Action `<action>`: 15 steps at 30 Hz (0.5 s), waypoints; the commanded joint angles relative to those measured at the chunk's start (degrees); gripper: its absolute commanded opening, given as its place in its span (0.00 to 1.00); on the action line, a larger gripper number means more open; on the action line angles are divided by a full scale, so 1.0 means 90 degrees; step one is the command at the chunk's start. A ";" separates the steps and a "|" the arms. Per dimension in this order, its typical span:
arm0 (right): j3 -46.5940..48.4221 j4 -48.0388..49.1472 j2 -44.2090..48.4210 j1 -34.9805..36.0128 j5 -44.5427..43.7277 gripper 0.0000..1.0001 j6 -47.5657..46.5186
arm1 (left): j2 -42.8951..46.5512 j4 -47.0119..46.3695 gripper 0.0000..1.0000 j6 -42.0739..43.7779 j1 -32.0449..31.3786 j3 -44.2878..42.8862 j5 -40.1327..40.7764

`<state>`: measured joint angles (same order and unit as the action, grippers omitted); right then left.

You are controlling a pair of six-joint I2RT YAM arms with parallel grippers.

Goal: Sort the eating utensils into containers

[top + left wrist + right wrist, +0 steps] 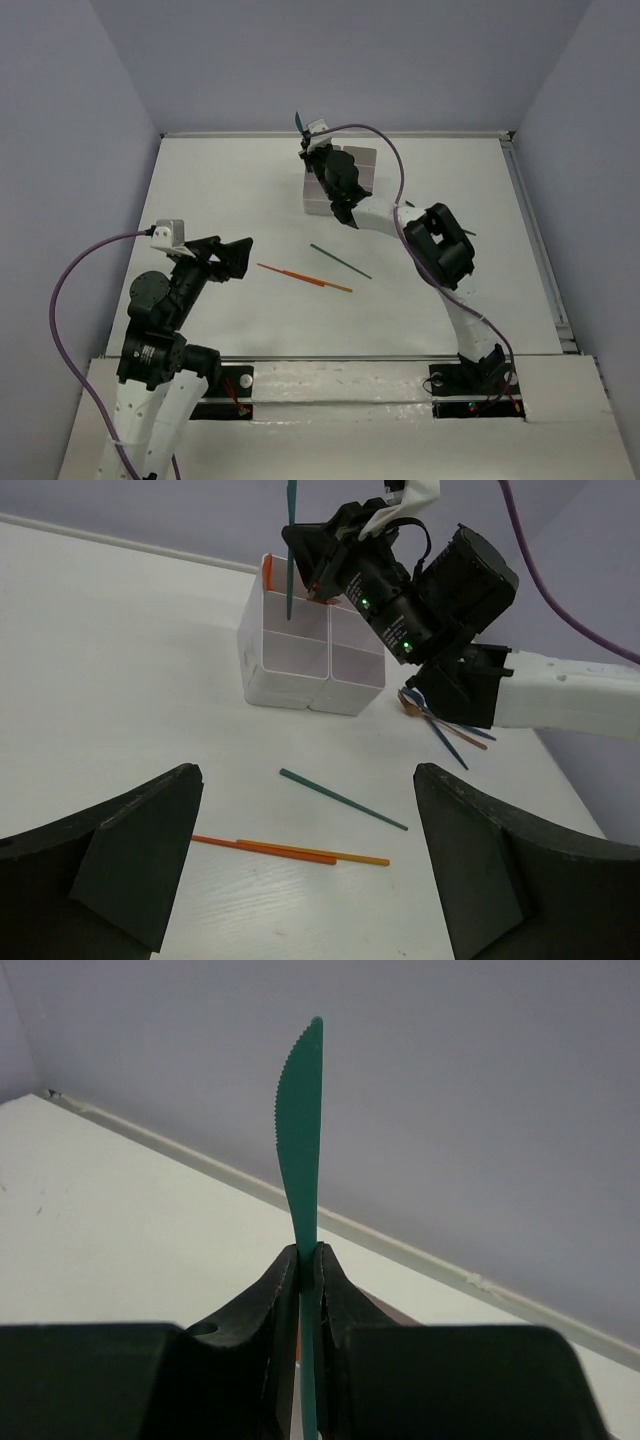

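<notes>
My right gripper (308,147) is shut on a teal plastic knife (299,124), held upright with the serrated blade up (300,1130), above the back left of the white four-compartment box (362,165). In the left wrist view the knife (290,550) hangs over the box (300,660), its lower end dipping toward a back compartment. An orange utensil (269,572) stands in the box's back left corner. A teal stick (340,261) and two orange sticks (304,278) lie on the table ahead of my open, empty left gripper (235,258).
A small pile of brown, blue and orange utensils (445,730) lies right of the box, partly behind the right arm (440,245). Purple cables (70,280) loop off both arms. A raised rail (535,230) runs along the table's right edge.
</notes>
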<state>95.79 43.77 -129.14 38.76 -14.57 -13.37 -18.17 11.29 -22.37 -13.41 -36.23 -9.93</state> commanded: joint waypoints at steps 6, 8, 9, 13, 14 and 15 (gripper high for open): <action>0.0422 0.0771 -0.0426 0.0068 -0.0178 0.07 -0.0400 | -0.0100 -0.0375 0.99 0.0122 0.0103 0.0031 -0.0146; 0.0295 0.0937 -0.0397 0.0068 -0.0285 0.07 -0.0380 | -0.0090 -0.0376 0.99 0.0122 0.0103 0.0031 -0.0156; 0.0169 0.0967 -0.0349 0.0068 -0.0305 0.11 -0.0380 | -0.0090 -0.0385 0.99 0.0122 0.0103 0.0022 -0.0156; -0.0056 0.0918 -0.0057 0.0068 -0.0188 0.31 -0.0225 | -0.0061 -0.0395 0.99 0.0122 0.0103 0.0041 -0.0166; -0.0086 0.0812 0.0032 0.0068 -0.0178 0.33 -0.0185 | -0.0051 -0.0395 0.99 0.0122 0.0103 0.0041 -0.0156; -0.0125 0.0772 0.0216 0.0068 -0.0188 0.34 -0.0146 | -0.0041 -0.0395 0.99 0.0122 0.0103 0.0041 -0.0156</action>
<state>96.53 47.18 -132.60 38.76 -15.66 -15.66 -18.65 11.29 -22.35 -12.99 -36.23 -10.39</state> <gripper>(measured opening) 0.312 0.989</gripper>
